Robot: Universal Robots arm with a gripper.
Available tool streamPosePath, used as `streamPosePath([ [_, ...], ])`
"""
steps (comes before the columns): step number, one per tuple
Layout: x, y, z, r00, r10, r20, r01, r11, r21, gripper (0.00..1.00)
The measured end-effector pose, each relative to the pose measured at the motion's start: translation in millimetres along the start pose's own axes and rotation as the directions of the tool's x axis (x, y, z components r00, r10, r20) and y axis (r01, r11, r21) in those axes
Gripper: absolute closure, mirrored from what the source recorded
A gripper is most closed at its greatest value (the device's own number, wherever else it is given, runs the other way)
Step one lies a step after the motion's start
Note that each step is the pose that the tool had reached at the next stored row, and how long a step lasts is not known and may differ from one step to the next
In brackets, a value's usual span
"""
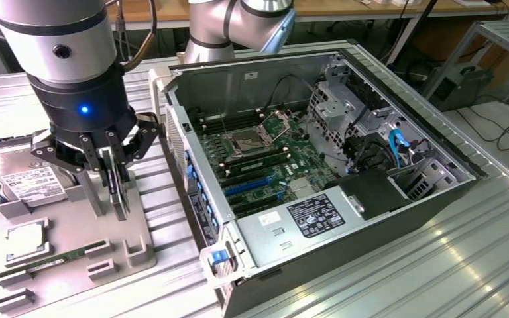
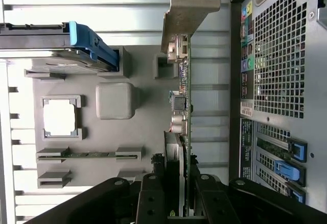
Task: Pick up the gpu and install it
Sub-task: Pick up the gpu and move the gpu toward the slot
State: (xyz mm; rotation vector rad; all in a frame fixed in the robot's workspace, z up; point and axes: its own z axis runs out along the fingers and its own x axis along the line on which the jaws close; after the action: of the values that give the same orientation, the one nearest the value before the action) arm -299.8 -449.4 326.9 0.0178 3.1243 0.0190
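In the left half of the exterior view, the black multi-link gripper [image 1: 113, 177] under the silver arm pinches the gpu [image 1: 121, 193], a thin dark circuit-board card standing on edge, between its fingers. The card hangs over the grey moulded holder tray [image 1: 77, 262], just beside the open grey computer tower case [image 1: 453, 156] lying on its side. This view does not show whether the card's lower edge still touches the tray.

The wrist view looks along the card [image 2: 183, 99] edge-on and shows its silvery metal bracket [image 2: 187, 9] at the far end, with the black fingers [image 2: 153, 196] pressed on both faces. It also shows the case's perforated rear panel [image 2: 286, 55].

On the tray lie a silver hard drive with a white label [image 1: 24, 182], a square processor chip [image 1: 26, 238] and a narrow green memory stick [image 1: 51, 260].
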Motion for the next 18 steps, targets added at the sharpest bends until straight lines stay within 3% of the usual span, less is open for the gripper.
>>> streamPosePath([
  [18,-0.4,0.3,-22.7,1.0000,0.000,-0.0001,0.000,1.0000,0.0001,0.73],
])
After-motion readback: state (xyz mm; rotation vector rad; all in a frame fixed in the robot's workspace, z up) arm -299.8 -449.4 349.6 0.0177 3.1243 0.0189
